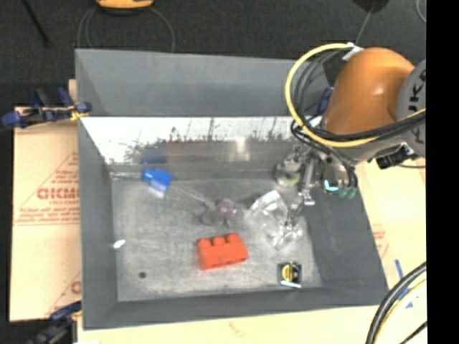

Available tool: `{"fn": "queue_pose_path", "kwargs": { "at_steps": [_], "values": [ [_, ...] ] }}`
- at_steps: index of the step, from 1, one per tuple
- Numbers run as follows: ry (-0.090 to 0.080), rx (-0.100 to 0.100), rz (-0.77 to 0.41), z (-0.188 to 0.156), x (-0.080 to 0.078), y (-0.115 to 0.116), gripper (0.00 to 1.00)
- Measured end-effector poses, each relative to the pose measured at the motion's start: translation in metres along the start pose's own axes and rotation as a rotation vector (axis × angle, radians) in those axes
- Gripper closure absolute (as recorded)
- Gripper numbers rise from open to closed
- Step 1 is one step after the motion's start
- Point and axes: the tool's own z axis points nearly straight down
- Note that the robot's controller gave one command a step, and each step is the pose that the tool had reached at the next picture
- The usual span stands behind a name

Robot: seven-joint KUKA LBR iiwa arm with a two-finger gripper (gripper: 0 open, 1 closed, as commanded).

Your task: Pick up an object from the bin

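gripper [290, 232]: low in the right part of the bin [179, 84], hanging under the arm's orange cover; spread or pressed together cannot be told from here.
task's thing: by judgement the crumpled clear plastic piece [268, 208], lying right of centre on the bin floor, right at the gripper's tip; whether touching or just above, unclear.
step in hand: looks like settling onto that plastic for a grasp; nothing seen held.
doing it well: best to come straight down over the thickest fold of the plastic, close only once low enough to catch material on both sides, then lift slowly; thin, springy and slippery stuff, likely to squirm out of a shallow pinch.
nearest neighbours: small black-and-yellow thing [290, 271] near the front right corner, close below the gripper but apart from the plastic; red toy brick [222, 251] to the left, near yet clear of it.
further out: small purple-grey thing [219, 210] at mid-floor, just beside the plastic's left edge; blue cap [156, 180] on a clear tube at back left; white scrap [119, 244] by the left wall, well apart.
in the way: little; the purple-grey thing may get nudged or dragged along, and the sloping right wall leaves scant room on that side.
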Motion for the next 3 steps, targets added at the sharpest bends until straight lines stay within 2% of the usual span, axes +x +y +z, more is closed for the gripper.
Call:
{"fn": "queue_pose_path", "kwargs": {
  "at_steps": [1,2,3],
  "values": [
    [-0.002,-0.001,-0.243,0.111,-0.046,0.038,0.0],
    [-0.007,-0.001,0.203,0.116,0.007,0.07,0.0],
    [-0.02,0.004,0.148,0.136,0.014,0.098,0.0]
  ]
}}
